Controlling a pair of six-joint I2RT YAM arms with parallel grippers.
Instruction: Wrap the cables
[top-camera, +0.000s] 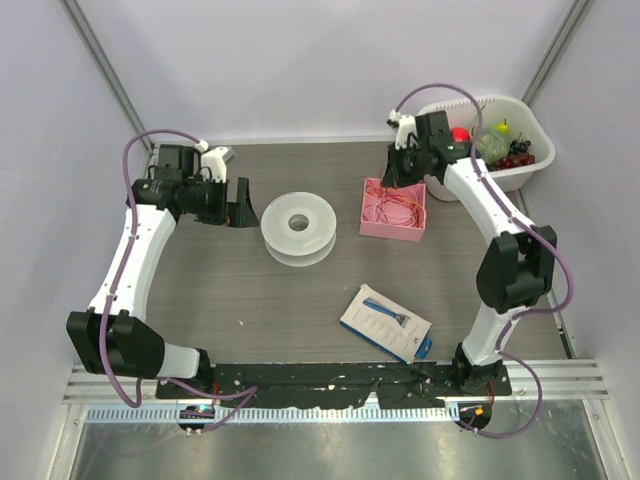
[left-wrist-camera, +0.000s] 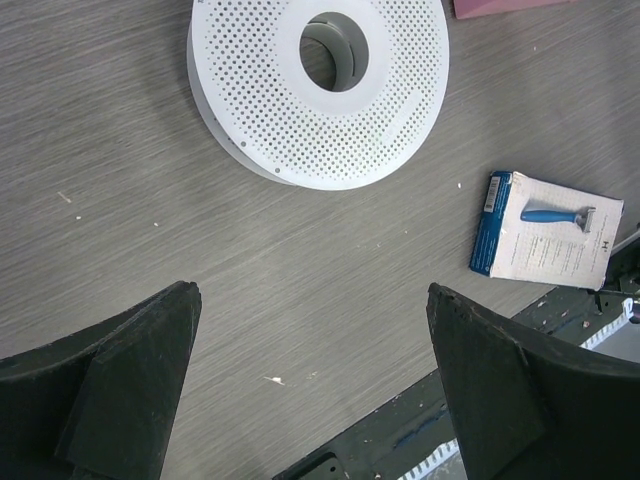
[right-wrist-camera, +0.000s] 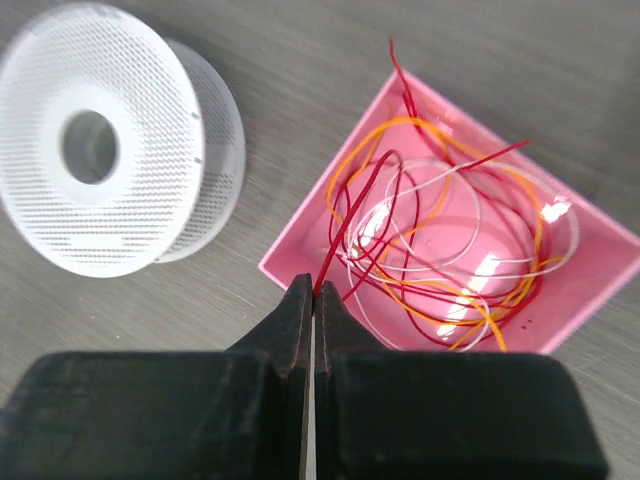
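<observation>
looking down the right wrist view, i see the right gripper (right-wrist-camera: 314, 290) pinched fully together on 1 red strand, which rises from the fingertips and runs into the cables (right-wrist-camera: 400, 275). they are a loose tangle of red, orange and white strands lying inside the pink tray (right-wrist-camera: 590, 285), and 1 red end pokes out over its far rim. the tray sits on the grey table (top-camera: 300, 310), right of centre.

the white perforated spool (top-camera: 296, 228) lies just left of the tray, apart from it, between the 2 grippers. my left gripper (left-wrist-camera: 310, 300) hangs over bare table left of the spool with its jaws spread wide and nothing between them.

a white basket (top-camera: 505, 178) with red, green and dark fruit stands at the far right corner, close behind the right arm's wrist and forearm. a carded blue razor (top-camera: 385, 322) lies flat nearer the arm bases, well apart from the tray and spool. the purple hose of the right arm loops above the tray's far side.
</observation>
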